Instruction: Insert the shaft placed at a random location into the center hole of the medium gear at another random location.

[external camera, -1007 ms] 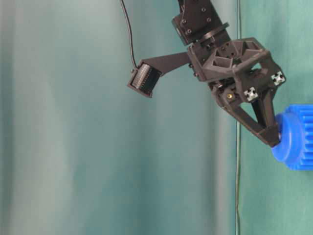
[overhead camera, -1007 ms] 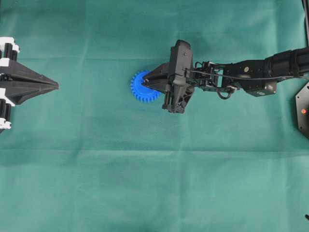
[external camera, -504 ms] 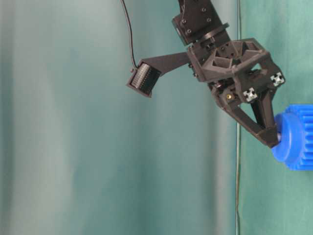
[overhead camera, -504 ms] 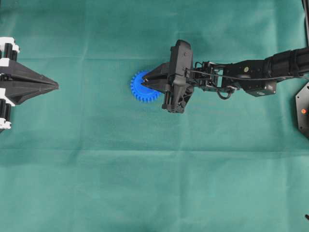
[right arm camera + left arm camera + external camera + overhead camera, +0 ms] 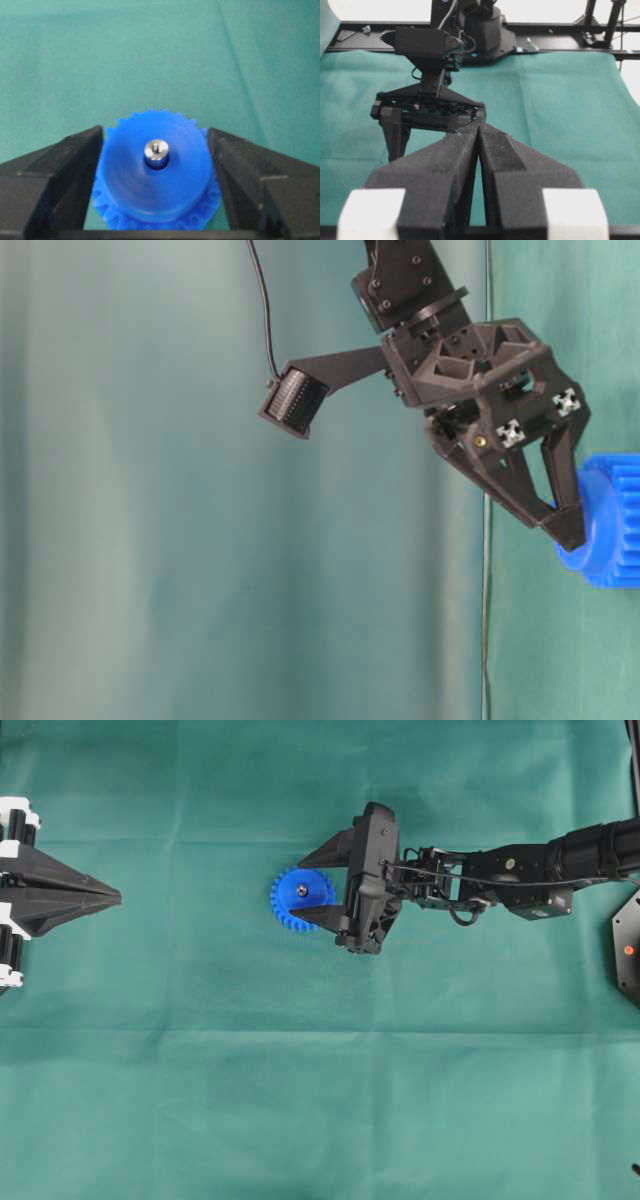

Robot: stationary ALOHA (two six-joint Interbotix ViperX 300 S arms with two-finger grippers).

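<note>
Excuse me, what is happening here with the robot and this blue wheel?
The right gripper hangs open over the medium gear on the green cloth, one finger on each side of the hub. The shaft stands in the center hole, with its silvery top showing. The left gripper is shut and far off at the edge. The insertion looks done.

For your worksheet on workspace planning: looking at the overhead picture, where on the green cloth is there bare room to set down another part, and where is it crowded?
Free: the whole lower half of the green cloth, and the stretch between the left gripper and the medium gear. Crowded: around the gear, where the open right gripper straddles it with the shaft in its hub, and rightward under that arm.
</note>
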